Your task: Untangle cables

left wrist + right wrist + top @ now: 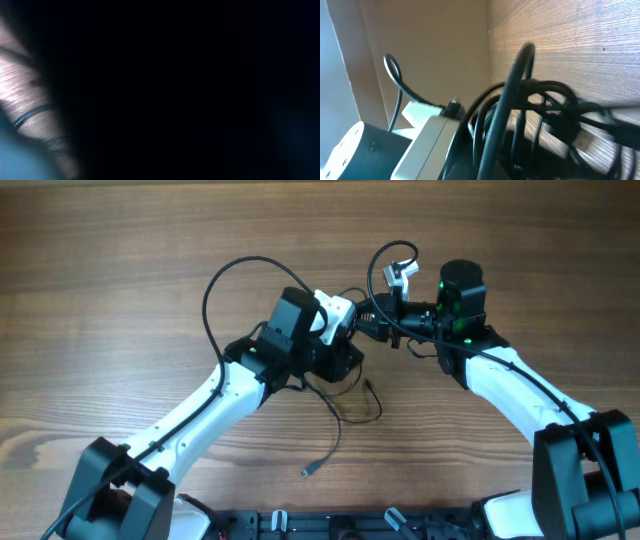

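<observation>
Starting at the left, the left arm's own camera cable throws one wide loop over the table [100,240], and it curves back in toward the left claw [345,332]. That claw sits at the middle of the table with its tip pointing right. Its wrist view is almost black, showing only a sliver of wood and one thin cord, so I cannot tell whether its jaws are open or closed on anything. Just to its right lies the knot [365,308], a tight bunch of crossed cords wedged between the two claws and touching or nearly touching both. The right claw [380,320] points left into it with jaws closed, though whether a cord is pinched is hidden. From the knot a loose tail runs toward the robot and ends in a plug [305,472]. The knot's strands run roughly left to right, so pulling the claws apart along that line looks like the natural move, with both arms about equally near.
</observation>
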`<move>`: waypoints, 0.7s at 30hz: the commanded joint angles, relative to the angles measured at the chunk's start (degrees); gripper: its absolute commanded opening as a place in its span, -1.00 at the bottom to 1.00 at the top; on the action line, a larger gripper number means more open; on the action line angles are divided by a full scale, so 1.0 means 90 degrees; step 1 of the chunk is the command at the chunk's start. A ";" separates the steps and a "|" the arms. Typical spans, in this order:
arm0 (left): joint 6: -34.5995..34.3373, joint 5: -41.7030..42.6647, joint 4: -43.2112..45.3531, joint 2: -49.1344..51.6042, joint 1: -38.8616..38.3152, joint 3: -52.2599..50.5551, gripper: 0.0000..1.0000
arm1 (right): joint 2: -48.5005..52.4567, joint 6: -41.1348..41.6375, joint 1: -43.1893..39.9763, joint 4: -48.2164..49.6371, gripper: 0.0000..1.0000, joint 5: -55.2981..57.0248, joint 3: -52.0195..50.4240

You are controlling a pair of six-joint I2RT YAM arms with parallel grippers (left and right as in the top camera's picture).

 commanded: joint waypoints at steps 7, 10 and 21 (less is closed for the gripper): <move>0.0131 -0.0529 -0.1144 -0.0058 -0.0019 -0.0024 -0.92 | 0.0058 0.0075 -0.0192 0.0058 -0.91 0.0172 0.0058; 0.0131 -0.0843 -0.1307 -0.0080 0.0063 -0.0024 -0.92 | 0.0058 -0.0097 -0.0267 0.0056 -0.91 -0.0046 0.0058; 0.0131 -0.0899 -0.1642 -0.0571 0.1192 -0.0024 -0.92 | 0.0058 -0.2336 -0.0282 -0.3781 -0.92 0.2001 0.0058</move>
